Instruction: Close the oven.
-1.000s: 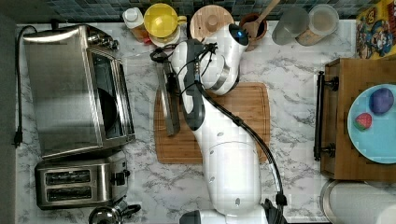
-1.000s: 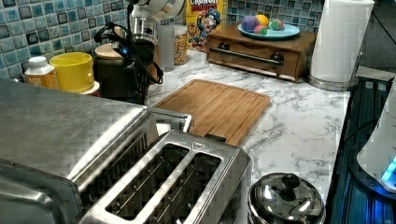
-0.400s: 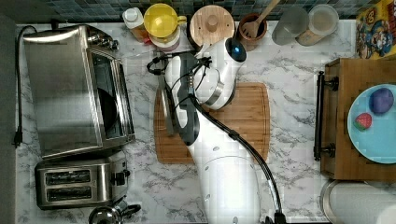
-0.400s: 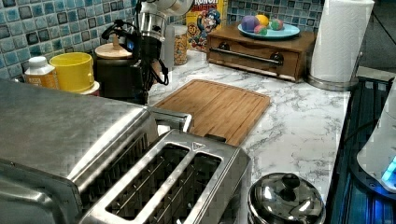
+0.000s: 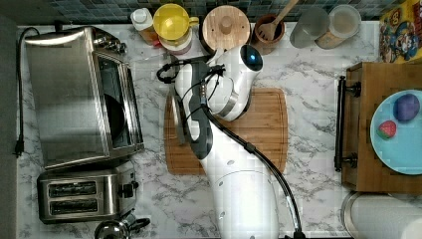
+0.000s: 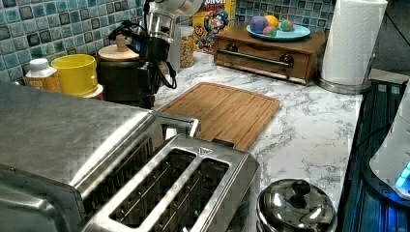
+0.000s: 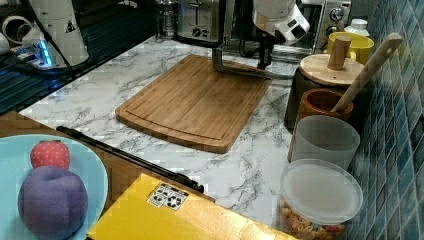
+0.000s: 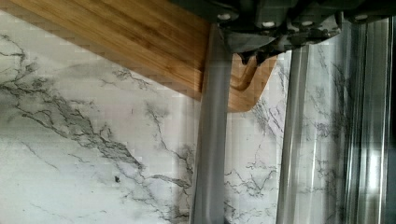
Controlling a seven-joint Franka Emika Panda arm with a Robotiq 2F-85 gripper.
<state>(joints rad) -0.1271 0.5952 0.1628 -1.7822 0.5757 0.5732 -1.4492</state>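
Top view: the oven [image 5: 82,97] stands on the marble counter [image 5: 308,64] at the top view's left edge, just above the two-slot toaster [image 5: 84,194]. Its glass door [image 5: 154,109] lies dropped open and flat, reaching toward the cutting board [image 5: 263,129], and the long bar handle [image 5: 175,119] rests over the board's near edge. The arm's wrist hangs directly above that handle, which I judge to be a stance for getting at the bar and swinging the door up; the task is therefore not yet done.

In the wrist view the gripper [image 8: 252,53] sits just over the handle [image 8: 211,140], its two dark fingertips close together, almost touching, and pinching nothing. Whether they touch the bar cannot be settled from these pictures.

In the right view the gripper [image 7: 263,55] descends beside the raised handle post, with the oven's knobs [image 7: 336,15] behind it.

Hidden or unclear: the arm covers much of the handle and door in the top view; the glass is nearly invisible against the marble; the left view's foreground toaster and oven roof block the door hinge entirely.
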